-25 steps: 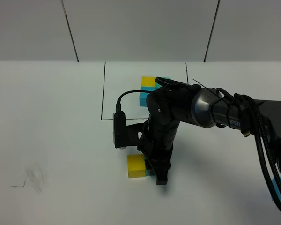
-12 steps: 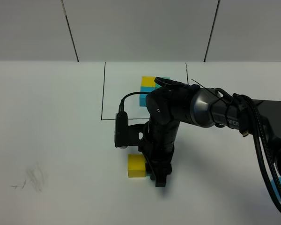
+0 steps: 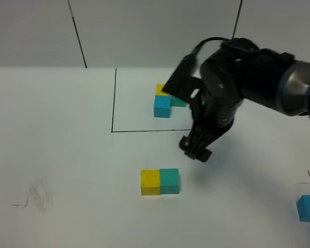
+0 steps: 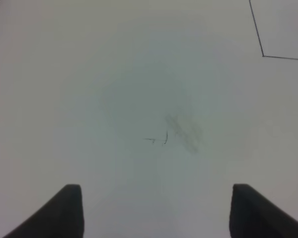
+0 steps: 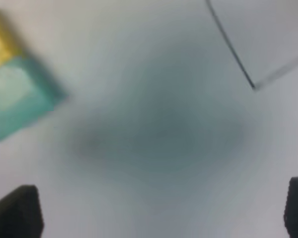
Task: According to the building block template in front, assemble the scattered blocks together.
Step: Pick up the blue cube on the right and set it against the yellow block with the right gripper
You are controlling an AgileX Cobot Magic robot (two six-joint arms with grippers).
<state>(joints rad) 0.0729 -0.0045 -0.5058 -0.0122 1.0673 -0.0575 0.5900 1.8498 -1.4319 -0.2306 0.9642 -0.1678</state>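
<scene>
Exterior high: three scattered blocks (image 3: pixel 169 181), template trio (image 3: pixel 162 106); right tool (image 3: pixel 196 150) released, left tool (image 4: pixel 156 198) released.

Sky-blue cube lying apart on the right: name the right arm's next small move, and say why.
Probably swing the right gripper toward the loose sky-blue cube and lower over it. Its fingers stand open and empty, the yellow cube and teal-green cube sit touching side by side, and the framed template has a sky-blue cube in its L, missing from that pair.
</scene>
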